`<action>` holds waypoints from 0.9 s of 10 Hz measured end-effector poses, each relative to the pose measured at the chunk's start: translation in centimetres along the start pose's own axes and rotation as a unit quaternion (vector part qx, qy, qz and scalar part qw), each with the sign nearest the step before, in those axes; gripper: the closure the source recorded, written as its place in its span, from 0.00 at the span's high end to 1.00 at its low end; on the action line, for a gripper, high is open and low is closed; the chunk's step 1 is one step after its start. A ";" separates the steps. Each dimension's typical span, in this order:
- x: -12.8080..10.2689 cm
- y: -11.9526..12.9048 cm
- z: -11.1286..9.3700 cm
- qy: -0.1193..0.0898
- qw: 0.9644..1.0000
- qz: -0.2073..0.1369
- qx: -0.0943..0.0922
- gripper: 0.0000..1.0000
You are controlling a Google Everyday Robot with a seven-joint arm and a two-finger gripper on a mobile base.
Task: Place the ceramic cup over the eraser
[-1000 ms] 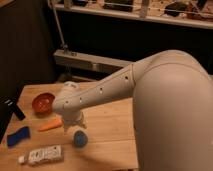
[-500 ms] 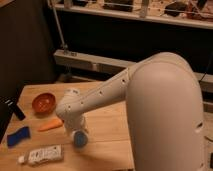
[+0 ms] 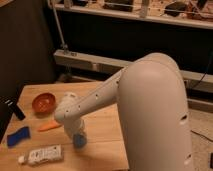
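The ceramic cup (image 3: 79, 141) is small and light blue, and stands on the wooden table (image 3: 107, 132) near its front edge. My gripper (image 3: 77, 132) points down right on top of the cup and covers the cup's upper part. The white forearm runs up and to the right from there. A black block (image 3: 15, 109), which looks like the eraser, stands tilted at the table's left edge, far to the left of the cup and the gripper.
An orange-red bowl (image 3: 43, 102) sits at the back left. An orange carrot-like piece (image 3: 49, 126) lies just left of the gripper. A blue pad (image 3: 18, 136) and a white tube (image 3: 42, 155) lie at the front left. My bulky white arm (image 3: 155, 115) fills the right side.
The gripper has come down onto the cup, whose top it now covers. The arm's big shoulder part has swung further into the picture. The cup and the other objects have stayed in place.
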 end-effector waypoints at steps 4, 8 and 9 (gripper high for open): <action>1.0 -0.3 -0.9 0.002 1.000 0.004 0.024 0.00; -0.2 2.7 -7.1 -0.033 0.999 -0.009 0.003 0.00; -1.0 3.4 -9.5 -0.046 0.999 -0.012 0.001 0.00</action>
